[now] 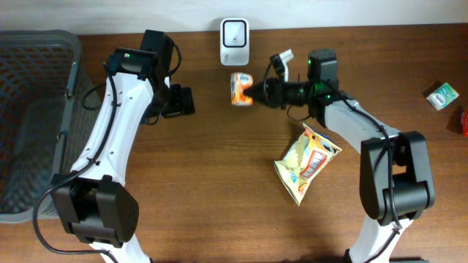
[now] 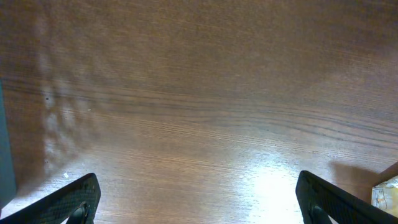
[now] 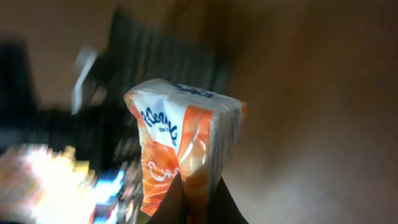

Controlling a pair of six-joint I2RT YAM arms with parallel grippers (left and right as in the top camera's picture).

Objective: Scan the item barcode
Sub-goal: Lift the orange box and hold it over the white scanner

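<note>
Nearest the robot on the brown wooden table, a crumpled yellow snack bag lies flat, right of centre. A grey mesh basket fills the left edge from near to far. A red object, cut off by the frame, sits at the right edge a little farther back.

Farther out on the left, the left gripper hangs over bare wood, released and holding nothing. Its wrist camera shows its black fingers at the bottom corners, with woodgrain between them, and a grey edge at the left. A sliver of pale wrapper shows at the right edge of that view; which item it belongs to cannot be told. A small green-and-white pack rests toward the right edge, close beside the red object.

At centre, the right gripper is clenched on an orange-and-white packet, pinching it at one end and pointing it leftward. The right wrist camera shows the packet rising from the dark fingertips, its orange lettering partly legible, against a blurred background. The packet sits just on the near side of the white scanner and apart from it. The scanner stands at the far edge of the table, against the pale wall.
</note>
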